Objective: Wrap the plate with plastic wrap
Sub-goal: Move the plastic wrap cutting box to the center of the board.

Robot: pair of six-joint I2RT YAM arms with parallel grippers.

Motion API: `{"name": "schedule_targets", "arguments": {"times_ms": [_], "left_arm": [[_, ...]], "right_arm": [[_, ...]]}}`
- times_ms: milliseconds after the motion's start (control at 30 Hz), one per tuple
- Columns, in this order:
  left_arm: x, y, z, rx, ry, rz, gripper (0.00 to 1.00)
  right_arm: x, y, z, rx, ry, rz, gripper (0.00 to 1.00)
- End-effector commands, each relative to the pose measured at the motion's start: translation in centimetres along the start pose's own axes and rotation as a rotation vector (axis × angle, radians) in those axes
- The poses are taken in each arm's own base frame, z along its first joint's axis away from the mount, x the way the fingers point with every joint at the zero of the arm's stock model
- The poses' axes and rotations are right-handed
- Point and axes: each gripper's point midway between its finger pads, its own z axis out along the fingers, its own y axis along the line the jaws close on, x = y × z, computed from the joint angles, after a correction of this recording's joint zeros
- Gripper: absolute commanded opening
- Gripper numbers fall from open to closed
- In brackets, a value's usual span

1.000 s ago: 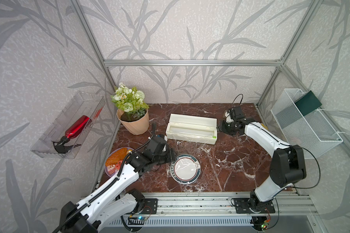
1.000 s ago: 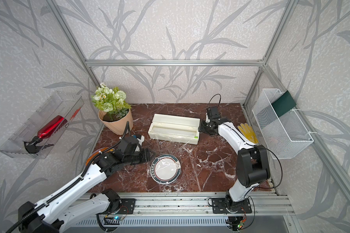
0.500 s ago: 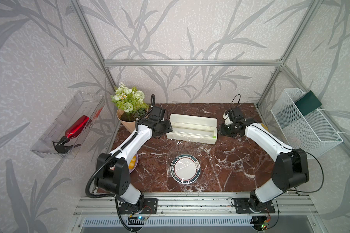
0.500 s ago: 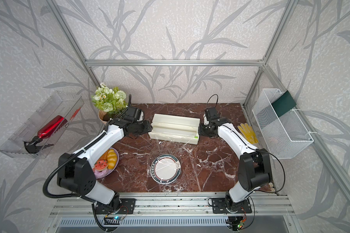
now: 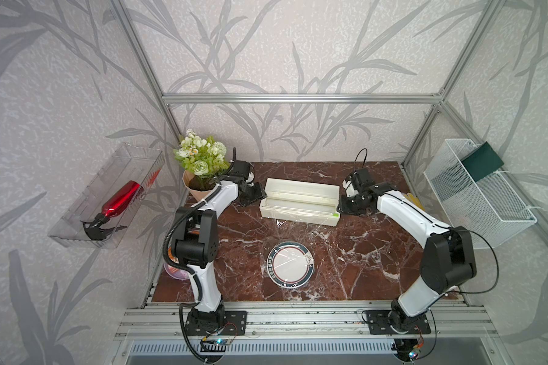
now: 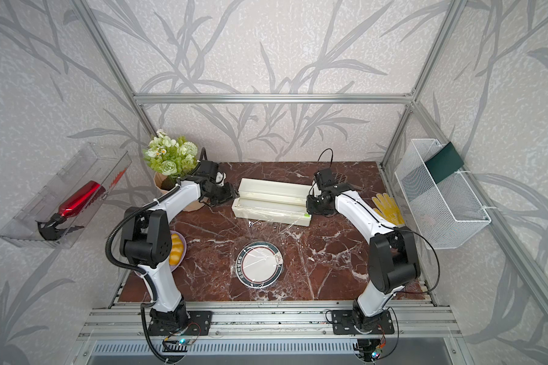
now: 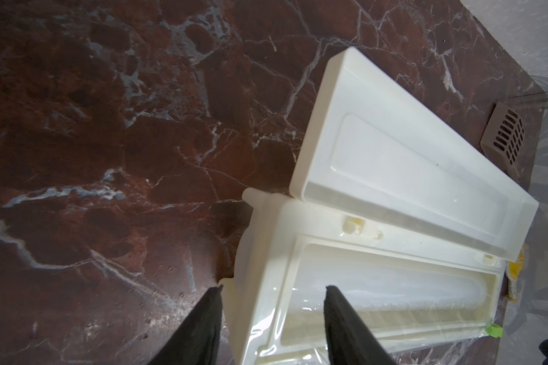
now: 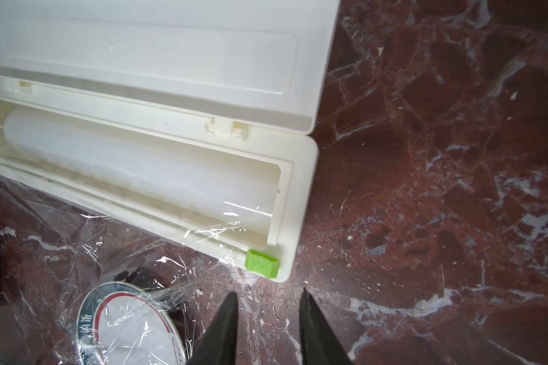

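the plastic wrap [image 8: 117, 252] hangs off the left-to-right front edge of the box [image 5: 301, 197], and the green slider [image 8: 262, 264] at its frame-right end sits just ahead of your right jaws, apart and empty; left jaws apart too.

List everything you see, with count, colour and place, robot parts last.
plate: one, white, green rim, table front centre, under wrap
wrap: one sheet, clear, from box over plate
box: one, cream, lid open, back centre
slider: one, green, box's front corner
plant: one, green-white, back left corner
purple plate: one, purple, left edge
bottle: one, red, in bin
bin: one, clear, left wall
basket: one, white wire, right wall
glove: one, yellow, right edge
vent: one, grey-beige, back right
table: one, red-brown marble
left gripper: one, black, open, box's left end
right gripper: one, black, open, box's right end
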Motion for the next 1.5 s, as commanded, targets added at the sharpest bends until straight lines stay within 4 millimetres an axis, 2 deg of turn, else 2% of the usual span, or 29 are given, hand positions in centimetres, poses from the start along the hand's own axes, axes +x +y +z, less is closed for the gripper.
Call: {"name": "schedule_targets", "arguments": {"times_ms": [0, 267, 300, 400, 767, 1300, 1467], "left_arm": [[-0.4, -0.9, 0.0, 0.078, -0.007, -0.007, 0.52], [-0.1, -0.4, 1.0, 0.093, 0.016, -0.038, 0.50], [-0.1, -0.4, 1.1, 0.093, 0.016, -0.040, 0.50], [0.0, -0.2, 1.2, 0.089, 0.020, -0.042, 0.50], [0.3, 0.0, 1.6, 0.082, 0.033, -0.047, 0.49], [1.3, -0.1, 2.7, 0.086, 0.069, -0.059, 0.49], [1.5, -0.1, 2.9, 0.086, 0.076, -0.064, 0.48]], "right_arm": [[0.2, 0.4, 0.4, -0.012, 0.028, -0.011, 0.30], [0.4, 0.2, 0.7, -0.004, 0.035, -0.014, 0.20], [0.7, -0.1, 1.6, 0.004, 0.059, -0.009, 0.19], [0.9, -0.1, 2.0, -0.001, 0.075, -0.007, 0.17], [1.0, -0.2, 3.0, 0.005, 0.093, -0.004, 0.14], [2.3, -0.2, 4.8, 0.002, 0.139, 0.003, 0.11], [2.5, 0.3, 5.2, -0.005, 0.148, -0.003, 0.10]]}}
